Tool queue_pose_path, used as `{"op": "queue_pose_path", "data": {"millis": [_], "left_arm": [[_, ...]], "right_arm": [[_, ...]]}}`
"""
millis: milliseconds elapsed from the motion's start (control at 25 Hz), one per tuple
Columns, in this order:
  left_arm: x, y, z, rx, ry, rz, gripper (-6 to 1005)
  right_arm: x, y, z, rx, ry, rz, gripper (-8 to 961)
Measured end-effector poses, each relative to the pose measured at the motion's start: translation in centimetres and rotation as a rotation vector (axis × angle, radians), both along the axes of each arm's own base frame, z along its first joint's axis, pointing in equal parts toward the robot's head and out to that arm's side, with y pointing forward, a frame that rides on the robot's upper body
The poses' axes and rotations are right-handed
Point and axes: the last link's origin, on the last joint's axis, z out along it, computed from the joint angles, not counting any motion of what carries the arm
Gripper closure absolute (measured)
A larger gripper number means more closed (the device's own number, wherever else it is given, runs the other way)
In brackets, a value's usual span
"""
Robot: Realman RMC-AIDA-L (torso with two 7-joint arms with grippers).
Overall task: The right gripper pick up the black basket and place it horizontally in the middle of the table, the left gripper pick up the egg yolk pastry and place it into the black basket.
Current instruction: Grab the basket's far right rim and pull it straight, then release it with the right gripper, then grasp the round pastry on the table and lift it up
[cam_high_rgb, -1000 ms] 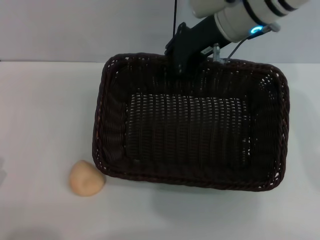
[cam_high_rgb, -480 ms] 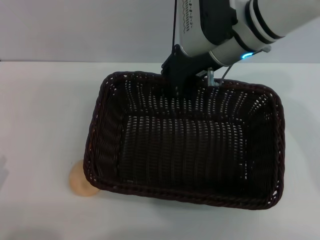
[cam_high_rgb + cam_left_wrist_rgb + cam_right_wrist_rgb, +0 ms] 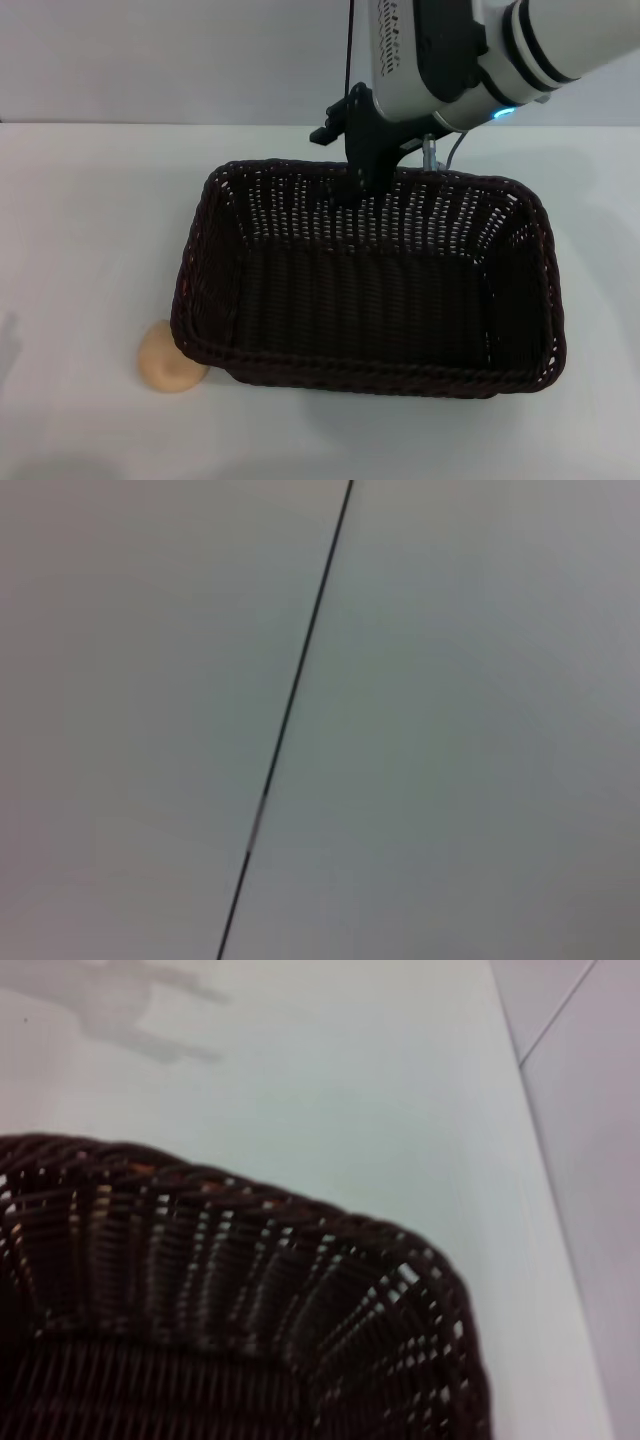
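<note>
The black basket [image 3: 370, 290] fills the middle of the table in the head view, long side across. My right gripper [image 3: 364, 182], black on a white banded arm, is opening at the middle of the basket's far rim. The basket sits flat, with its far wall facing the head camera. The right wrist view shows one corner of the basket [image 3: 250, 1290] over the white table. The egg yolk pastry [image 3: 162, 364] lies on the table at the basket's front left corner, partly hidden behind the rim. The left gripper is out of view; its wrist view shows only a grey surface with a thin dark line.
The white table [image 3: 80, 230] stretches to the left of the basket and along the front edge. A grey wall stands behind the table. A black line runs down the wall behind the right arm.
The right gripper has drawn the basket toward the front of the table and lowered it flat. The basket's front left corner now overlaps the pastry, which has not moved.
</note>
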Motion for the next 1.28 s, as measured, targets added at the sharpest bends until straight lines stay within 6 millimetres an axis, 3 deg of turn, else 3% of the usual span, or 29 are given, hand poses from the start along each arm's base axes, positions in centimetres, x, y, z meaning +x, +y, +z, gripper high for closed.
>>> {"op": "queue_pose_path", "data": {"millis": [120,320,400,440,480,520,560,600,640,680,720,760,840,1000,1160,1280], "left_arm": [[0.0,0.0,0.0,-0.017,0.003,-0.010,188],[0.3,0.4,0.7,-0.226,0.009,-0.127,189],[0.4,1.1,1.6,-0.405,0.022,-0.185,189],[0.4,1.1,1.6,-0.405,0.022,-0.185,189],[0.6,1.3,1.8,-0.470,0.032,-0.201,189],[0.7,1.4,2.0,-0.516,0.038,-0.213,189],[1.0,1.8,2.0,-0.607,0.051,-0.236,189],[1.0,1.8,2.0,-0.607,0.051,-0.236,188],[1.3,2.1,2.0,-0.651,0.066,-0.252,188],[1.4,2.3,1.8,-0.685,0.075,-0.264,188],[1.6,2.5,1.5,-0.718,0.083,-0.275,191],[1.8,2.8,1.2,-0.753,0.089,-0.288,194],[2.1,3.4,0.5,-0.807,0.091,-0.311,199],[2.7,4.5,-1.1,-0.850,0.083,-0.334,211],[2.6,5.6,-3.0,-0.824,0.092,-0.314,222],[2.5,5.9,-3.4,-0.818,0.106,-0.305,231]], "right_arm": [[-0.4,-0.3,0.9,0.020,0.063,0.008,365],[-0.1,-2.3,5.0,0.099,0.258,-0.019,316],[1.8,-4.2,8.3,0.185,0.421,-0.088,317],[1.8,-4.2,8.3,0.185,0.421,-0.088,317],[2.6,-4.8,9.5,0.217,0.488,-0.120,317],[3.6,-5.4,10.7,0.245,0.553,-0.151,317],[5.6,-6.7,13.0,0.301,0.703,-0.200,317],[5.6,-6.7,13.0,0.301,0.703,-0.200,317],[8.0,-8.1,15.0,0.361,0.845,-0.238,316],[8.0,-8.1,15.0,0.361,0.845,-0.238,316],[9.2,-8.8,15.7,0.385,0.901,-0.258,316],[11.7,-10.4,17.2,0.434,1.006,-0.287,316],[12.8,-11.2,17.8,0.448,1.055,-0.299,316],[17.4,-14.6,19.6,0.504,1.273,-0.340,317],[19.5,-16.4,20.4,0.531,1.376,-0.352,317],[20.3,-17.0,20.6,0.544,1.408,-0.357,316]]}}
